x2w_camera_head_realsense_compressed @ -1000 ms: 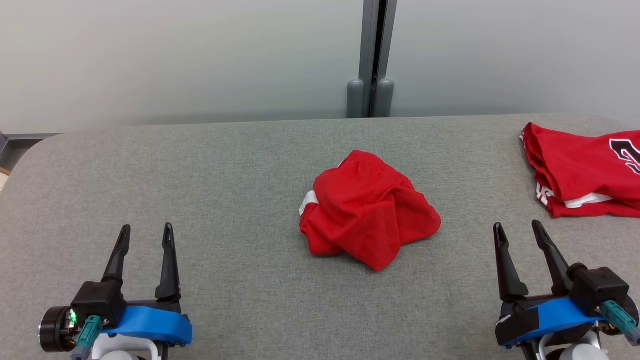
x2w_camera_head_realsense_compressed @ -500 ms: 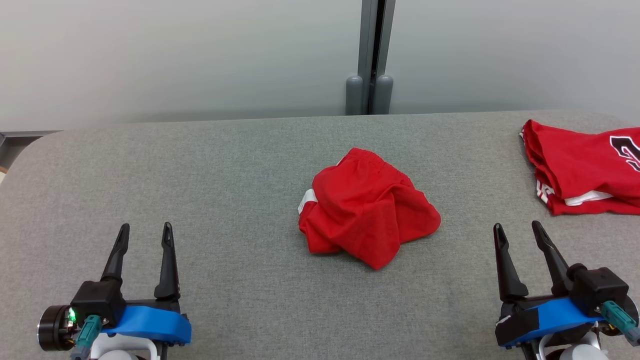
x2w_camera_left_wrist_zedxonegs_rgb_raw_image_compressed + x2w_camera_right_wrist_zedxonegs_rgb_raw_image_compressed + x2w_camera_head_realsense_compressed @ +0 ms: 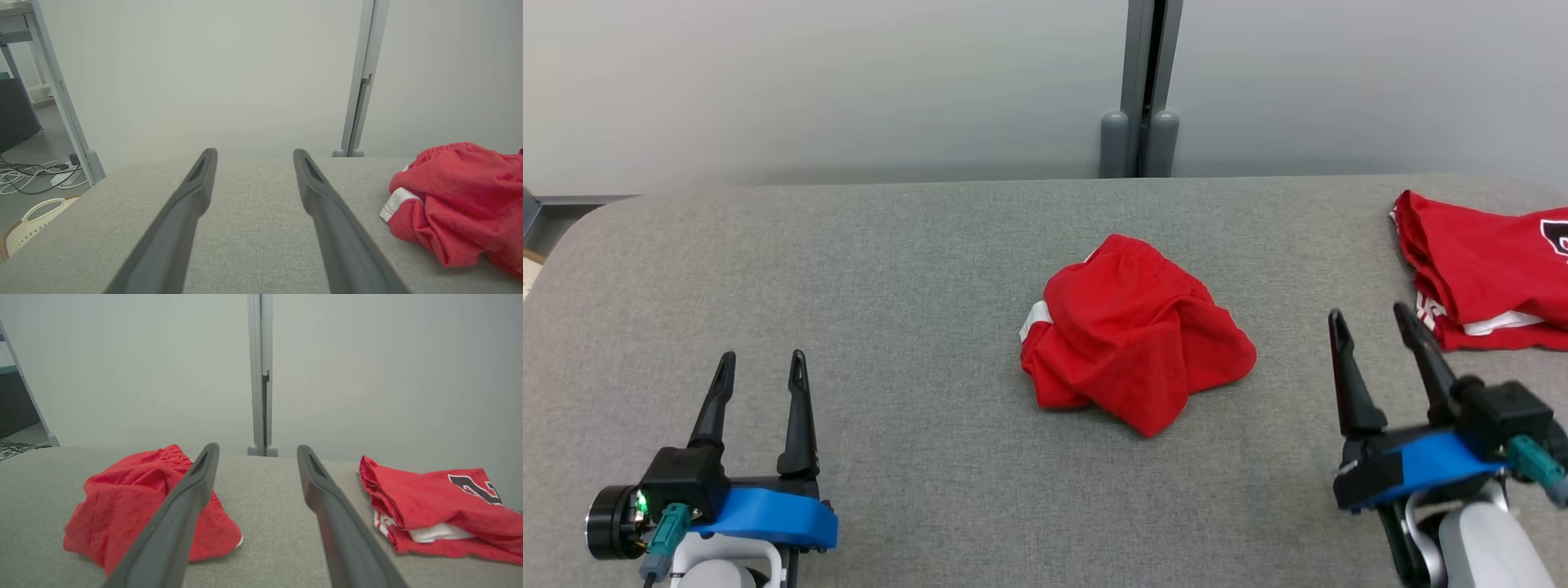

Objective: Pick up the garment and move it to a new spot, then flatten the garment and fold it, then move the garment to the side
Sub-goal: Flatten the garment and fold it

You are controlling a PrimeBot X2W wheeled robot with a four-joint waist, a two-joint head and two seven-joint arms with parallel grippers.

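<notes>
Head view | garment (image 3: 1135, 347) mid-table (image 3: 866, 269), off edges | left claw (image 3: 761, 359), right claw (image 3: 1367, 312) agape, empty

surface: grey fabric table (image 3: 849, 269) | centre: crumpled red garment (image 3: 1135, 335) | right: folded red jersey (image 3: 1486, 261)

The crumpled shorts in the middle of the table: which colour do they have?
The crumpled shorts are red with a white stripe at one edge; the head view shows them best.
</notes>
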